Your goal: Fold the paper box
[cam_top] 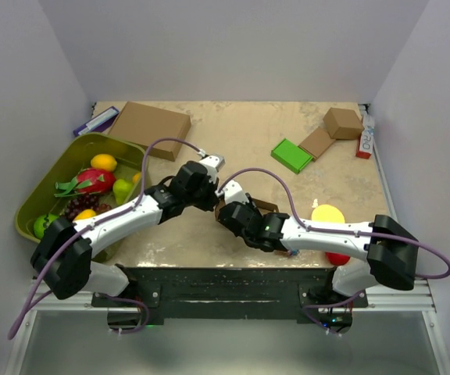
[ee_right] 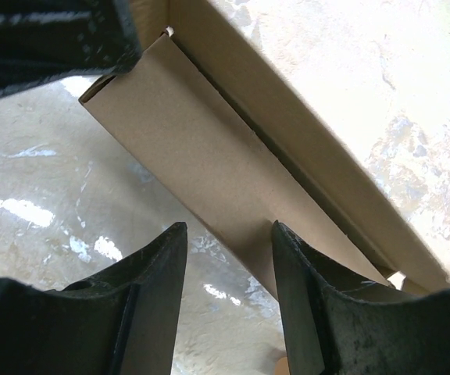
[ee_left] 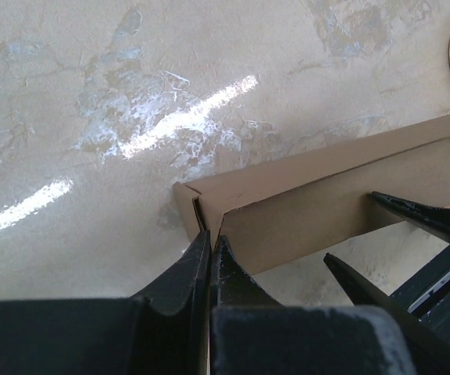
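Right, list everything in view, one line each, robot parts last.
paper box: one, brown, centre, between the grippers
large box: one, brown, back left
small box: one, brown, back right
flat card: one, brown, beside small box
block: one, green, back right
tray: one, olive, left edge
fruit: several, mixed colours, in tray
disc: one, yellow, near right
pack: one, blue-white, back left
carton: one, red-white, back right edge
left gripper: one, black, shut on paper box
right gripper: one, black, open astride its panel
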